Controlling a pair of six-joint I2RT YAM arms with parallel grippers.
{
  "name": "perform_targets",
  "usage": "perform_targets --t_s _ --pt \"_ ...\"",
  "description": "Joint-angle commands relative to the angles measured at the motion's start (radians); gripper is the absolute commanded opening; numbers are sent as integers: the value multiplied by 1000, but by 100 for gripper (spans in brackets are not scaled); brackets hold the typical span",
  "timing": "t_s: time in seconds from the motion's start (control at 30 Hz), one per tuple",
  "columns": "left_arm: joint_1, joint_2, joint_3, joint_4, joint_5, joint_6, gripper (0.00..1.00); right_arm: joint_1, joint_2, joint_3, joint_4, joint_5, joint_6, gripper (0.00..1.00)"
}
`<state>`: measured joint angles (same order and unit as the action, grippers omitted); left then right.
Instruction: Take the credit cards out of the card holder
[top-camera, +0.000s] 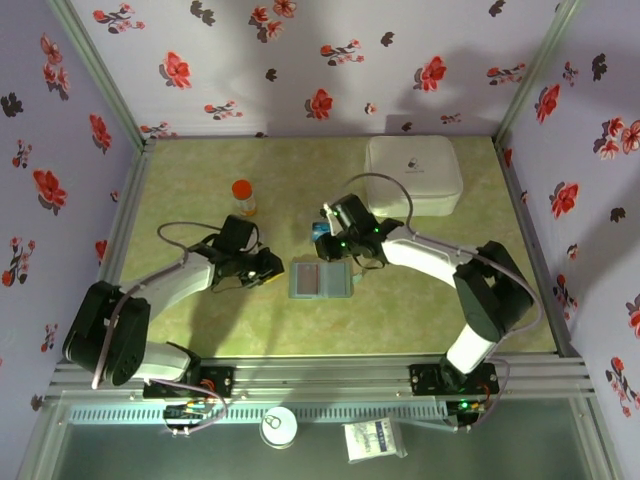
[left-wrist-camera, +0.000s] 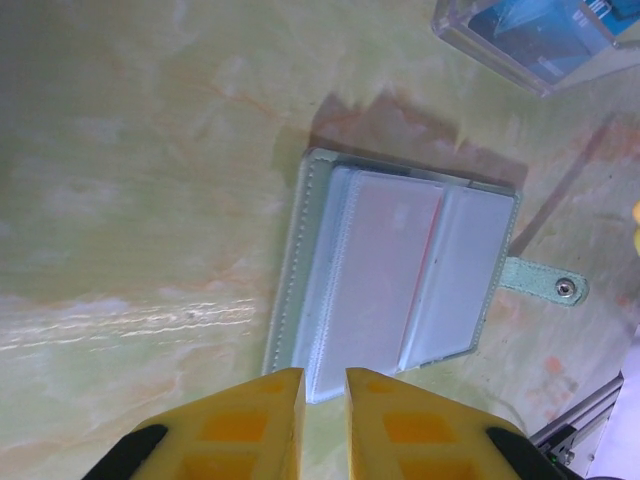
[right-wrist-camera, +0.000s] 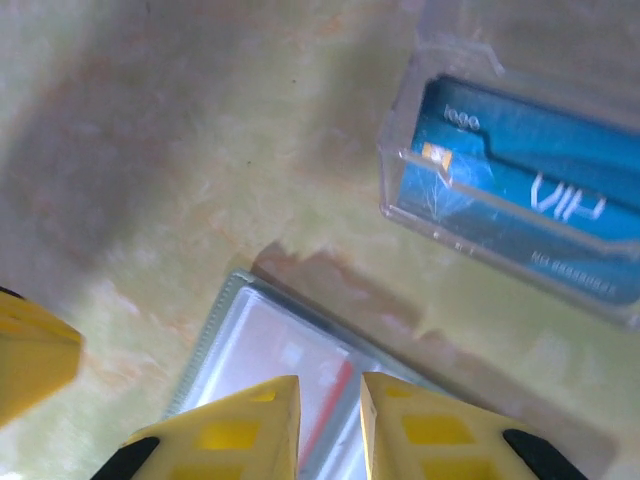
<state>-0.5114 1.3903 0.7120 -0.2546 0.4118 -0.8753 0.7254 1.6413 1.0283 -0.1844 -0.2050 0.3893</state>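
The frosted sleeves of the flat grey-green folding card holder (left-wrist-camera: 400, 270) blur what they hold. I make out only a thin red card edge (left-wrist-camera: 432, 240) just ahead of my left gripper (left-wrist-camera: 325, 400), whose yellow tips hide the holder's near corner. Ahead and to the right of my right gripper (right-wrist-camera: 330, 410), a blue-teal plastic card (right-wrist-camera: 520, 180) sits in a clear plastic box (right-wrist-camera: 398, 195), cropped by the frame. Both pairs of jaws stand a narrow slit apart, gripping nothing. The right tips do not touch the sleeve. Both arms reach inward, elbows bent, wrists tipped down over the holder.
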Motion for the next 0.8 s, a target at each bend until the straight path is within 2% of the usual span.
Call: perform_targets --t_s 0.0,0.17,0.27,0.4,0.57,0.77 --pt "-26 42 40 22 24 35 17 7 -71 -84 170 7 254 22" --pt "-58 87 45 69 21 22 16 12 -87 -130 171 -32 372 23" --pt "-68 107 46 88 18 19 14 14 -57 -144 181 -77 423 20" --pt "-71 130 53 85 9 25 9 17 10 -131 193 -185 503 19" --pt "-72 135 41 53 -35 51 4 32 58 -134 219 -205 524 25" --pt "-73 159 0 131 14 34 3 42 88 -130 244 -221 540 26"
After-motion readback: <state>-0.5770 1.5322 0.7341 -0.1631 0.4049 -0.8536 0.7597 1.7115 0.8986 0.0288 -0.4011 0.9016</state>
